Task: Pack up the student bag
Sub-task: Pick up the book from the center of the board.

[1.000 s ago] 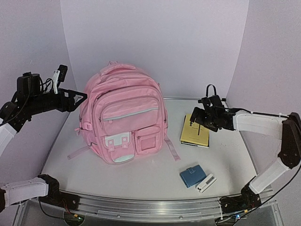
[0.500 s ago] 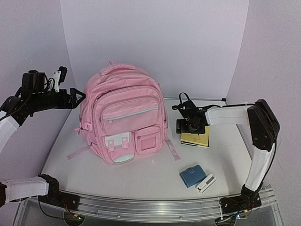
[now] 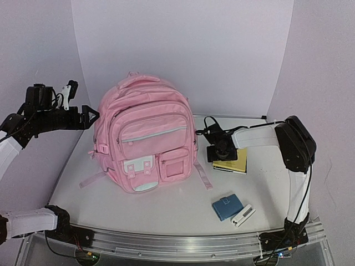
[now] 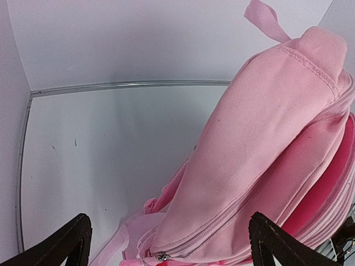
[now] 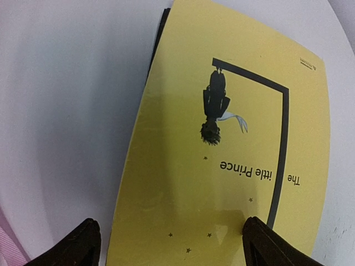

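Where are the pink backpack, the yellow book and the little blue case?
Pink backpack (image 3: 145, 141): top view, upper front pocket panel.
Yellow book (image 5: 222, 166): right wrist view, middle of its cover.
Blue case (image 3: 226, 207): top view, its upper face.

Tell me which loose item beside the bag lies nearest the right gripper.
The yellow book, titled The Little Prince, directly beneath the right gripper; the blue pouch and the white device lie well clear of it.
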